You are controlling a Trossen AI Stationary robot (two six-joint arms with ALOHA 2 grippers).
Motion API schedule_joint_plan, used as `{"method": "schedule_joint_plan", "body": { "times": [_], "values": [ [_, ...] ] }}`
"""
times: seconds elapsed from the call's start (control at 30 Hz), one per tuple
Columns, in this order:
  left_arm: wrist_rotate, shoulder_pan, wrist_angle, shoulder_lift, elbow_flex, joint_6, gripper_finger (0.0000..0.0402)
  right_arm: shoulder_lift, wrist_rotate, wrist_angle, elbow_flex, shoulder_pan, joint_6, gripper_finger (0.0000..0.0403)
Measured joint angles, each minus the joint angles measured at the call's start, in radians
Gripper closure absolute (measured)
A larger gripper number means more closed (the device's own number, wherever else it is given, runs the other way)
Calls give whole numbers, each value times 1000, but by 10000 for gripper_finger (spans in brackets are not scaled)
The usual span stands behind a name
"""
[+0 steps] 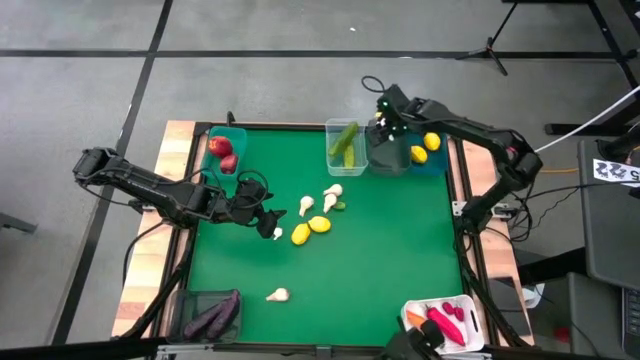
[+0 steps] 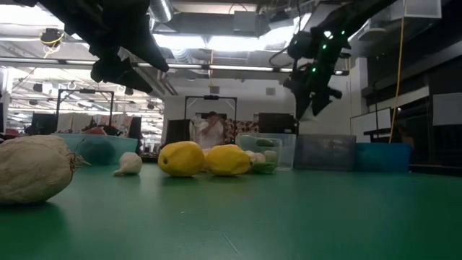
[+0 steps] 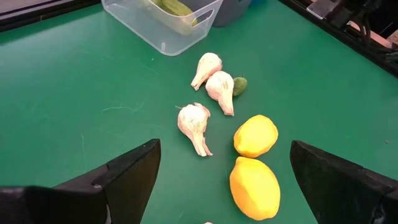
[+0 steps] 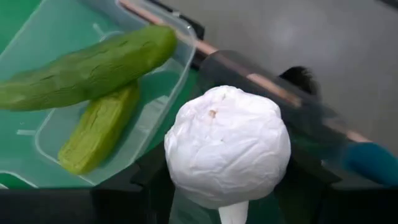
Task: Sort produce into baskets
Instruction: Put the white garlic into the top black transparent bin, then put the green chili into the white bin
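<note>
My right gripper [image 1: 383, 127] hangs over the far dark grey basket [image 1: 386, 158], shut on a white garlic bulb [image 4: 227, 146]. Beside it, the clear basket [image 4: 74, 124] holds two green cucumbers [image 4: 87, 68]. My left gripper [image 3: 224, 149] hovers open above the mat, just short of two lemons [image 3: 255, 186] and three garlic bulbs [image 3: 194, 124] lying on their sides. Another garlic bulb [image 1: 277, 294] lies nearer the front. Apples sit in the far-left teal basket [image 1: 226, 150], lemons in the far-right one [image 1: 428, 155]. My right gripper has the garlic bulb's round body [image 4: 186, 174] between its two fingers. The bulb fills the wrist view and hides where the fingers meet it. The fingers slant down from above. The bulb is lifted clear, above the dark grey basket.
A dark grey basket [image 1: 215, 315] with eggplants stands at the near left corner. A white basket [image 1: 445, 320] with red-pink peppers and a carrot is at the near right. A small green piece [image 1: 341, 205] lies by the garlic. Open green mat spreads across the middle and right.
</note>
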Motion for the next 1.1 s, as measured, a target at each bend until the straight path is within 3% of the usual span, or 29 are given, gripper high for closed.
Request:
{"method": "schedule_joint_plan", "body": {
  "times": [0.4,0.7,0.87,1.1],
  "values": [
    [-1,0,-4,0,0,0,52,129,29,-27,-1,1,20,181],
    [-6,0,-4,0,0,-1,52,129,24,-15,-1,2,20,108],
    [-6,0,-5,0,0,-1,52,129,24,-16,-1,3,20,97],
    [-6,0,-5,0,0,-2,52,128,-89,-116,82,3,-35,111]
  ]
}}
